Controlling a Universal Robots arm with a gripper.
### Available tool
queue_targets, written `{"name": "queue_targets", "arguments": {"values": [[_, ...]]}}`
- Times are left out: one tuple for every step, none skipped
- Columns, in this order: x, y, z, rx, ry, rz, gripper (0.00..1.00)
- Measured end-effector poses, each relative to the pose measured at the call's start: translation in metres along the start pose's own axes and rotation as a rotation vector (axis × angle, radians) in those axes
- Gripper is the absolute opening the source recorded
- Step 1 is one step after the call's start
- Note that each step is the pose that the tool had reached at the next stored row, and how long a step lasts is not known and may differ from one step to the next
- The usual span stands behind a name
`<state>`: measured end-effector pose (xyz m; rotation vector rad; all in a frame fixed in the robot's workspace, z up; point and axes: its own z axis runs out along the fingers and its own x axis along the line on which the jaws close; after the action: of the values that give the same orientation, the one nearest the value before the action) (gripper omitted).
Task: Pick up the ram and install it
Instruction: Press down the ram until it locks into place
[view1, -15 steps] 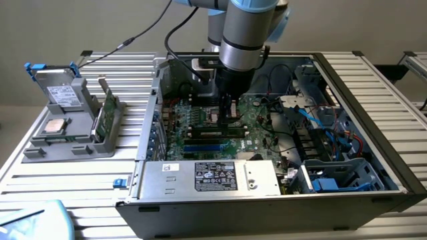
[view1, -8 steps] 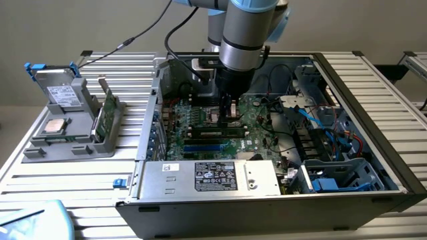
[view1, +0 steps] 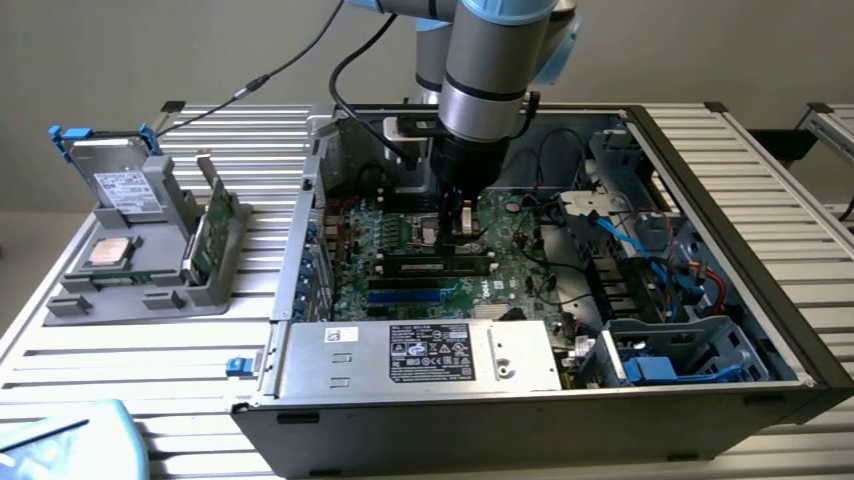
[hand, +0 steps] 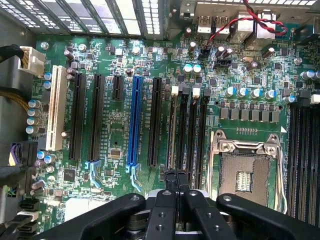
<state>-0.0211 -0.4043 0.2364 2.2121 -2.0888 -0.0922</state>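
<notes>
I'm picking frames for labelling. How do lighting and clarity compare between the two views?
Exterior view: even room light, soft overall; the arm shades the motherboard beneath it; small print on the power supply label is unreadable. Wrist view: bright and crisp across the slots and the silver socket, while the shut gripper close to the lens looks dark but shows its screws and joints.

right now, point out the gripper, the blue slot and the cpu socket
gripper (hand: 175, 181), wrist view, tip where the shut fingers meet
blue slot (hand: 134, 120), wrist view, middle of its long body
cpu socket (hand: 246, 172), wrist view, centre of the bare contact pad
</notes>
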Motion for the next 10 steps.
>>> {"name": "queue_targets", "arguments": {"values": [[0.000,0.0000,0.0000,0.0000,0.0000,0.000,0.11],[0.000,0.0000,0.0000,0.0000,0.0000,0.000,0.11],[0.000,0.0000,0.0000,0.0000,0.0000,0.000,0.11],[0.000,0.0000,0.0000,0.0000,0.0000,0.000,0.11],[0.000,-0.0006,-0.0001,0.0000,0.0001,0.000,0.11],[0.000,-0.0028,-0.0003,0.0001,-0.0001,0.000,0.11],[0.001,-0.0067,-0.0008,0.0000,-0.0002,0.000,0.11],[0.002,-0.0108,-0.0013,0.0001,-0.0006,0.000,0.11],[0.002,-0.0154,-0.0017,0.0001,-0.0015,0.000,0.11],[0.003,-0.0192,-0.0021,0.0001,-0.0022,0.000,0.11]]}}
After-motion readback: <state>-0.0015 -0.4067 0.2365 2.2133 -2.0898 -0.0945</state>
